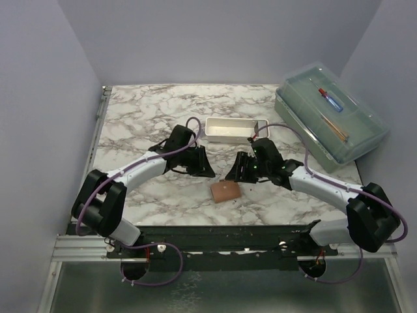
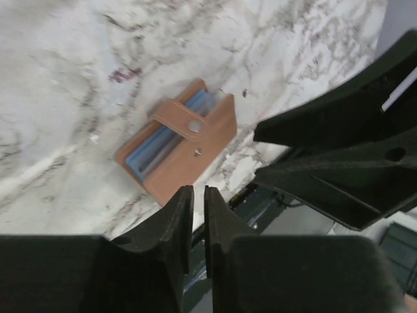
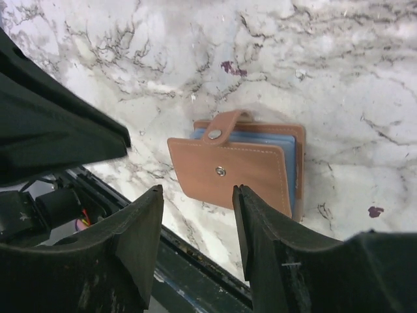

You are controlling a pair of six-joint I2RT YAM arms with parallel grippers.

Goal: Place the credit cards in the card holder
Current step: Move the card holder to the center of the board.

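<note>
The tan card holder (image 1: 225, 191) lies folded on the marble near the table's front edge, its strap flap unsnapped (image 2: 179, 149) (image 3: 241, 163). Pale blue layers (image 2: 159, 140) (image 3: 260, 138) show between its covers; I cannot tell whether they are credit cards or lining. My left gripper (image 1: 208, 172) (image 2: 199, 190) hovers above the holder's left side, its jaws a narrow slit apart with nothing in them. To the holder's upper right, my right gripper (image 1: 236, 171) (image 3: 197, 189) hangs open and empty, not touching it.
A white rectangular tray (image 1: 235, 129) stands behind the grippers. At the back right is a large clear lidded box (image 1: 329, 117) with pens inside. The black front rail (image 1: 221, 235) runs just below the holder. The two grippers are close together over it.
</note>
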